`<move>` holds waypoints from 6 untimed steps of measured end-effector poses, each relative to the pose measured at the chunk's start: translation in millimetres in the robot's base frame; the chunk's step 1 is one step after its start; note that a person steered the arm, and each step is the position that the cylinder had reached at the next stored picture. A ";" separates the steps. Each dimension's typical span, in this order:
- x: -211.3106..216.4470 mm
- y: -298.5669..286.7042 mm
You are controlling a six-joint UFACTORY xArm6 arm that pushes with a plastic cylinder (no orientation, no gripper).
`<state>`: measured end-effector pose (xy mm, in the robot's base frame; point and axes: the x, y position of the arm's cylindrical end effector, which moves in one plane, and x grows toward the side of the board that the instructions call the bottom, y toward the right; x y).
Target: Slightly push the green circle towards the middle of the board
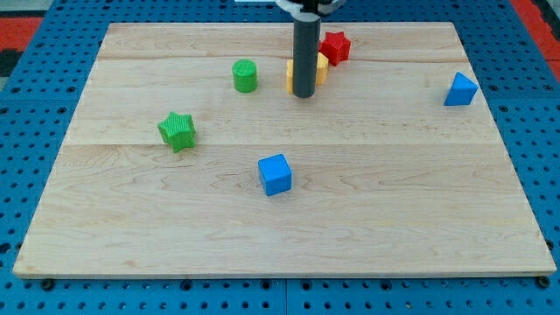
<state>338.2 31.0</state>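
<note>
My tip (304, 94) sits right of one green circle (245, 76), among six blocks.

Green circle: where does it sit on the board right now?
The green circle sits in the view's upper half, left of centre, apart from my tip and the yellow block to its right, with the green star below-left.

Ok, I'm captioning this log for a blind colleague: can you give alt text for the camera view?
My tip rests on a wooden board, right of the green circle and partly hiding a yellow block beside a red star. Elsewhere: green star, blue cube, blue triangular block.
</note>
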 end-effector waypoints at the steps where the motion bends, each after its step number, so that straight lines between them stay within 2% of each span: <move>1: -17.7 -1.4; 3: 1.4 -36.8; 4: -15.1 -71.9; 5: -20.4 -141.7; 6: -72.5 -135.3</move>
